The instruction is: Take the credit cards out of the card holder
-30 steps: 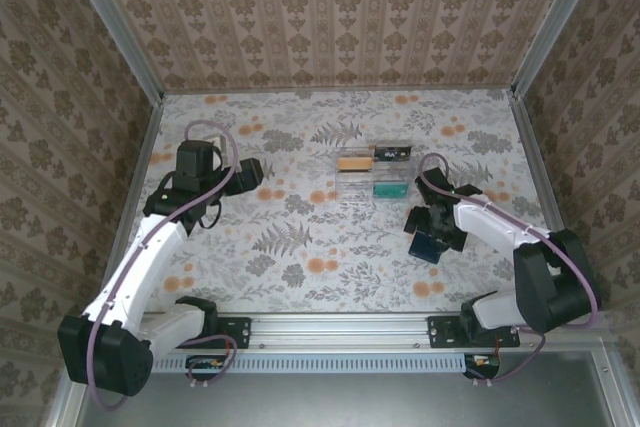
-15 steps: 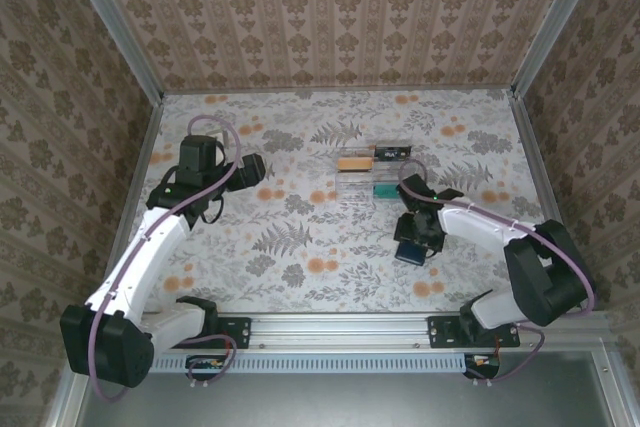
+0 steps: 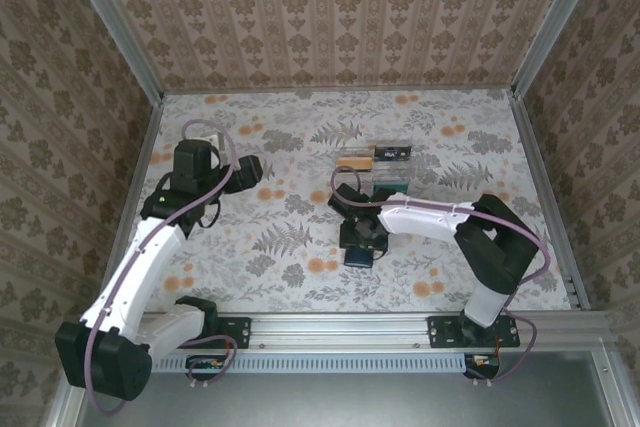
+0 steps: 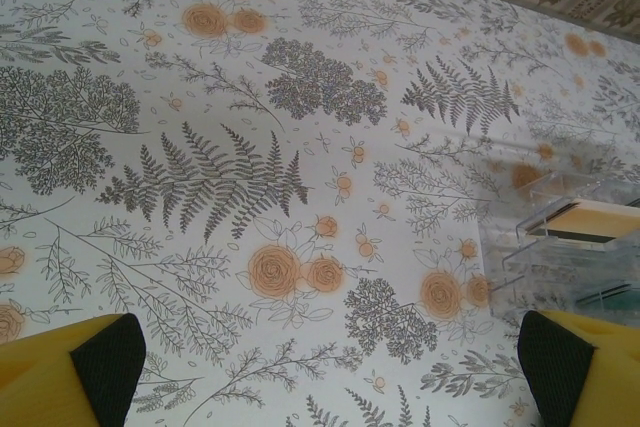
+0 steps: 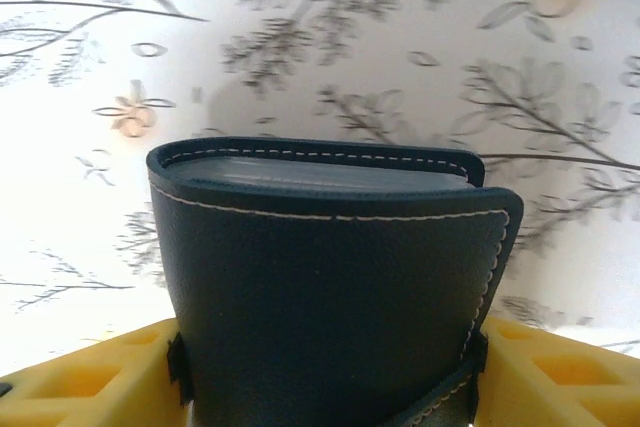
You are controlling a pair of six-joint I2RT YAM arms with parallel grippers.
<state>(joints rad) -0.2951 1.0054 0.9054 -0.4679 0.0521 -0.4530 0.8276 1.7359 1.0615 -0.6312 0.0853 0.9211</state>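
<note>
Right wrist view resolves the stitched card holder [image 5: 330,277] clamped in the right gripper [image 5: 325,379], long axis across the fingers; left gripper [image 4: 320,367] fingers apart.

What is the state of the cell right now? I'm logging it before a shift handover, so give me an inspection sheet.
Surface: floral-print table, no spills seen.
Job's things: card holder folded shut, clamped in the right hand; teal card lies in the clear plastic stand just beyond the right arm.
Clutter: clear plastic stand holding a tan card.
Hands: left hand open and empty over the table; right hand shut on the card holder.
Cables: purple cable looped along each arm, no snag seen.
Surroundings: patterned walls on three sides, metal frame at the corners.
</note>
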